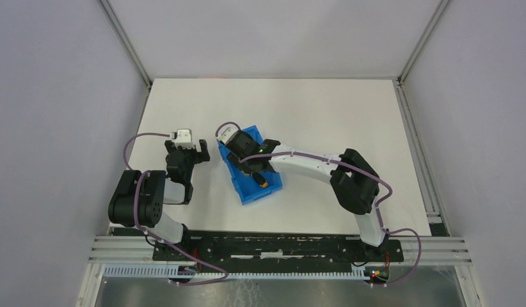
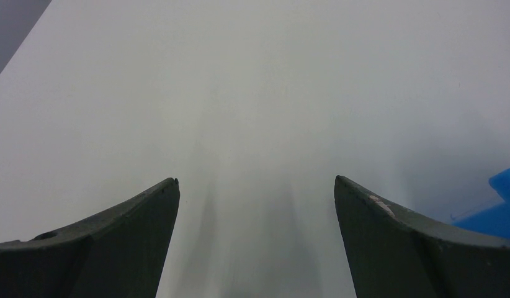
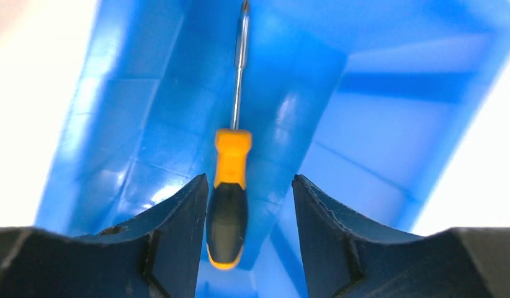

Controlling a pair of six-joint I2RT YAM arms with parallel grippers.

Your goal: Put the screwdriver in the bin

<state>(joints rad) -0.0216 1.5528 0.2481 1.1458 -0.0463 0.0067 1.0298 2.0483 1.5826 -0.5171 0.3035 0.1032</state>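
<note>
The blue bin (image 1: 257, 193) lies on the white table in front of the arms. My right gripper (image 1: 254, 173) hangs over the bin's inside, jaws apart. In the right wrist view the screwdriver (image 3: 230, 186), with its orange-and-black handle and thin grey shaft, lies inside the bin (image 3: 376, 143) between my open right gripper's (image 3: 249, 180) fingers. The handle sits close against the left finger, with a clear gap to the right finger. Its orange end shows in the top view (image 1: 263, 182). My left gripper (image 1: 187, 152) is open and empty, left of the bin.
In the left wrist view the open left gripper (image 2: 255, 180) points over bare white table, with a corner of the bin (image 2: 502, 205) at the right edge. Grey walls and metal frame rails enclose the table on three sides.
</note>
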